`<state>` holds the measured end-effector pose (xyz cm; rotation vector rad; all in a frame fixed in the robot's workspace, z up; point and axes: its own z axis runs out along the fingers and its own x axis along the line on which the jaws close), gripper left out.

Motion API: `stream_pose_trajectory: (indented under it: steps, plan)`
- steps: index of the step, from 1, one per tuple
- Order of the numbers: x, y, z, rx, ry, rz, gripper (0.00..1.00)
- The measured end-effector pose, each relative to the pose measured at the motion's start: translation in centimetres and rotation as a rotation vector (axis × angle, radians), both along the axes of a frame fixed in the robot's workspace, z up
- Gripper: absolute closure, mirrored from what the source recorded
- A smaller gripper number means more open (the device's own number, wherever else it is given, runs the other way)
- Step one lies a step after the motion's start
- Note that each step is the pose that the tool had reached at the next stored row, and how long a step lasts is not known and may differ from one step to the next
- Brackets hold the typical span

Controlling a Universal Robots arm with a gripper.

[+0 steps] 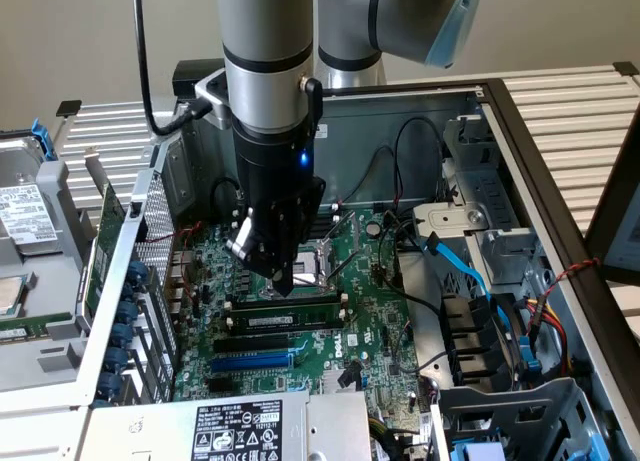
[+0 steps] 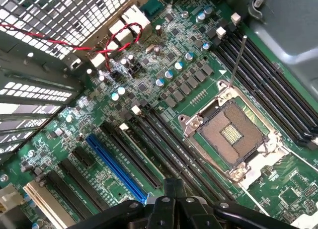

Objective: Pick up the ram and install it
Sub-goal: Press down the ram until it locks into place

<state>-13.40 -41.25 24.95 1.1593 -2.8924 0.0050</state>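
Note:
The ram, a long thin green stick with black chips, stands on edge in a black motherboard slot just in front of the CPU socket. My gripper points straight down over the stick's middle, its tips at the top edge. I cannot tell if they touch. In the wrist view the black fingers are pressed together with nothing between them. The ram's thin top edge runs away from the gripper among the parallel black slots.
The long blue slot lies in front of the memory slots. An upright green expansion card stands at the case's perforated wall. Blue and black cables and drive bays crowd the exterior view's right. A labelled power supply sits at the front.

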Motion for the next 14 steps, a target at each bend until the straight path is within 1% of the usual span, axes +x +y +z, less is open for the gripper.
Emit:
stream_pose_trajectory:
  steps: [8, 12, 14]
  plan:
    - [0.00, 0.00, -0.01, 0.0000, -0.0003, -0.119, 0.89]
    - [0.00, 0.00, -0.01, 0.0002, -0.0038, -0.166, 0.89]
    - [0.00, 0.00, -0.01, 0.0002, -0.0043, -0.191, 0.89]
